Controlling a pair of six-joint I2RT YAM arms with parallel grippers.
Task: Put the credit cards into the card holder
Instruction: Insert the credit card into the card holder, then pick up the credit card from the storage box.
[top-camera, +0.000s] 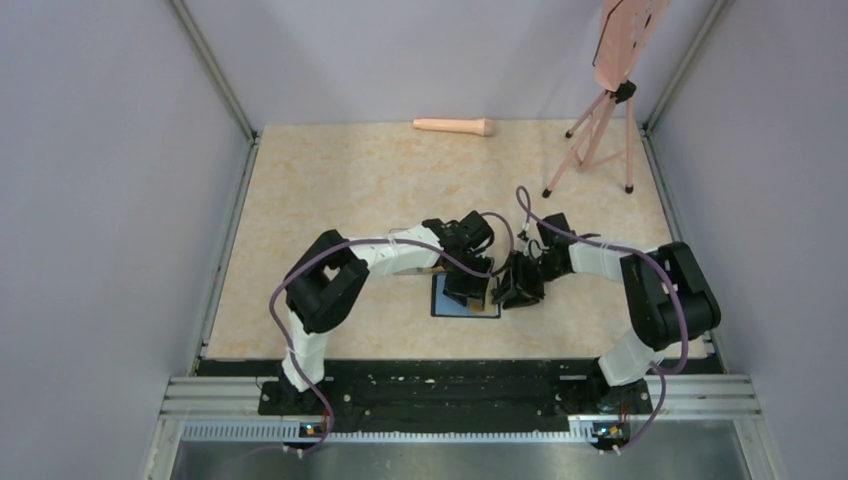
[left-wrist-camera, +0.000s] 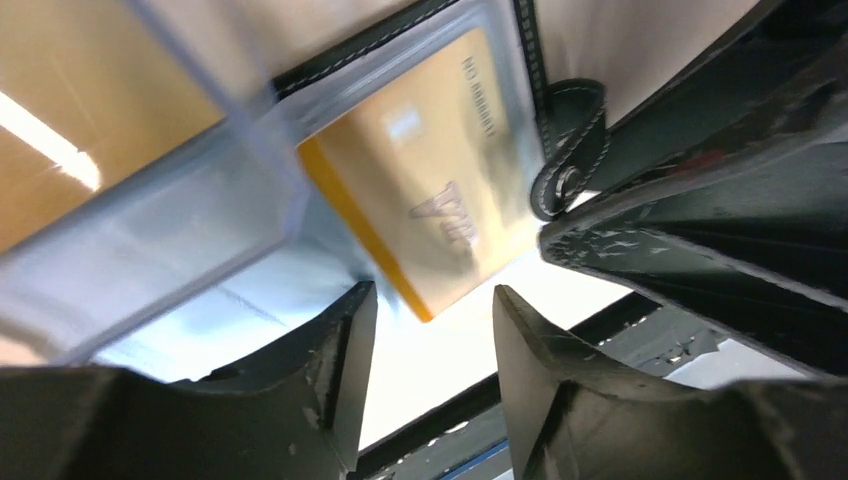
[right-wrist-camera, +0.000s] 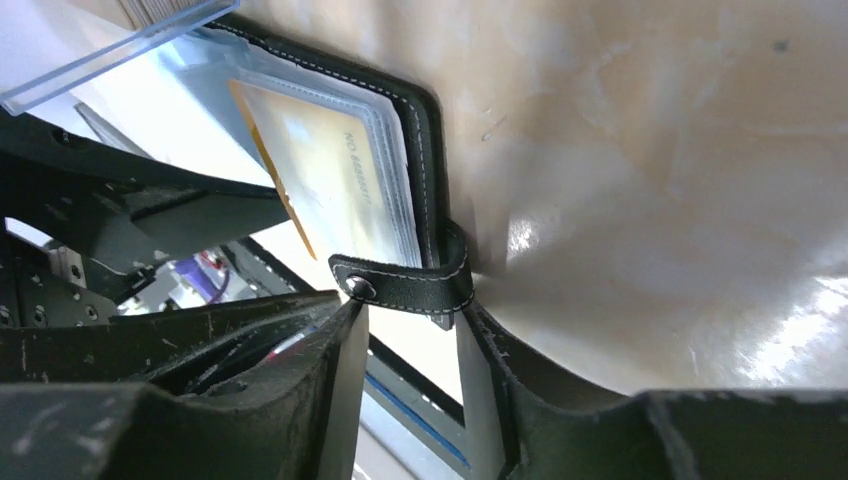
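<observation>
The black card holder (top-camera: 452, 307) lies open on the table, blue-grey pockets up. In the left wrist view a yellow-orange credit card (left-wrist-camera: 440, 190) sits in its clear pocket with one corner sticking out towards my left gripper (left-wrist-camera: 432, 292). That gripper is open and holds nothing. In the right wrist view the same card (right-wrist-camera: 330, 170) shows inside the holder (right-wrist-camera: 425, 130). The clasp tab (right-wrist-camera: 405, 285) lies across the tips of my right gripper (right-wrist-camera: 410, 312), whose jaws stand apart. The two grippers (top-camera: 470, 285) (top-camera: 512, 288) are close together over the holder.
A clear plastic box (left-wrist-camera: 150, 230) stands right beside the holder, against my left fingers; it also shows in the right wrist view (right-wrist-camera: 90, 50). A peach cylinder (top-camera: 455, 126) lies at the back edge. A pink tripod (top-camera: 600, 140) stands at the back right.
</observation>
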